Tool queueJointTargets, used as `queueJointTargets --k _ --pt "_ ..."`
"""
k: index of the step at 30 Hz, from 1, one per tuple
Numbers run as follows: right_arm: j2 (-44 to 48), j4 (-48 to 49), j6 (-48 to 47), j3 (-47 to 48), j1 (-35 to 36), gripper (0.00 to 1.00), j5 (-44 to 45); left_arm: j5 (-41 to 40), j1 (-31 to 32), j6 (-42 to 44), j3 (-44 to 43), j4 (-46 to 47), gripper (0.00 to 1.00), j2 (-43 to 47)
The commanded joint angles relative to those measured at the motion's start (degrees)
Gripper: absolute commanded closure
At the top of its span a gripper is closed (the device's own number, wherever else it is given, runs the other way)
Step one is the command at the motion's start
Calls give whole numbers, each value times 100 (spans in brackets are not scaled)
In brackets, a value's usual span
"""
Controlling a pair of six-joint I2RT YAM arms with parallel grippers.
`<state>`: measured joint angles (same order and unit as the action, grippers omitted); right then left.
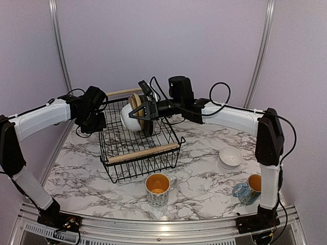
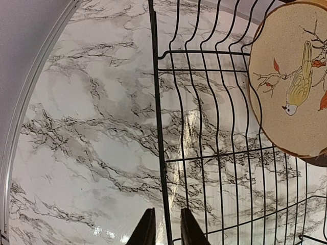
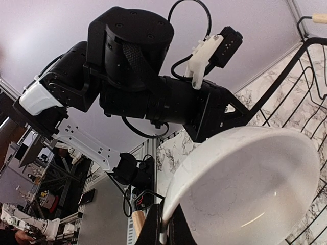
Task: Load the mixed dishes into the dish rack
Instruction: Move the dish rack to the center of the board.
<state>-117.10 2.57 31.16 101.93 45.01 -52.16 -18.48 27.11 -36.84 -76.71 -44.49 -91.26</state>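
Note:
The black wire dish rack (image 1: pixel 140 153) stands left of centre with two wooden handles. A small tan plate (image 1: pixel 136 102) with a bird picture (image 2: pixel 291 81) stands on edge inside it. My right gripper (image 1: pixel 137 116) is shut on the rim of a small white bowl (image 1: pixel 129 120), holding it tilted over the rack; the bowl (image 3: pixel 245 189) fills the right wrist view above the gripper (image 3: pixel 164 232). My left gripper (image 2: pixel 167 229) sits at the rack's left rim (image 2: pixel 159 153), open narrowly with the rim wire between its fingers (image 2: pixel 145 232), a small gap on each side.
On the marble table lie a second white bowl (image 1: pixel 231 156) at the right, a patterned orange-lined mug (image 1: pixel 158 189) in front of the rack and another mug (image 1: pixel 249 189) near the right arm's base. Both arms reach in over the rack's far half.

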Motion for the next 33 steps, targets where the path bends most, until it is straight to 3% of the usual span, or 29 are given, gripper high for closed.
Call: queueJointTargets --k 1,5,10,33 --pt "227 252 44 11 -26 100 13 -100 -34 92 -36 -257 81 68" --pt "235 241 38 -3 -28 100 33 40 -39 102 -40 -253 84 -189" --pt "346 237 -30 -113 -29 100 94 186 -16 83 -66 -207 100 -306" --pt "-207 1074 1366 -729 138 100 286 251 1325 -408 0 9 100 -137"
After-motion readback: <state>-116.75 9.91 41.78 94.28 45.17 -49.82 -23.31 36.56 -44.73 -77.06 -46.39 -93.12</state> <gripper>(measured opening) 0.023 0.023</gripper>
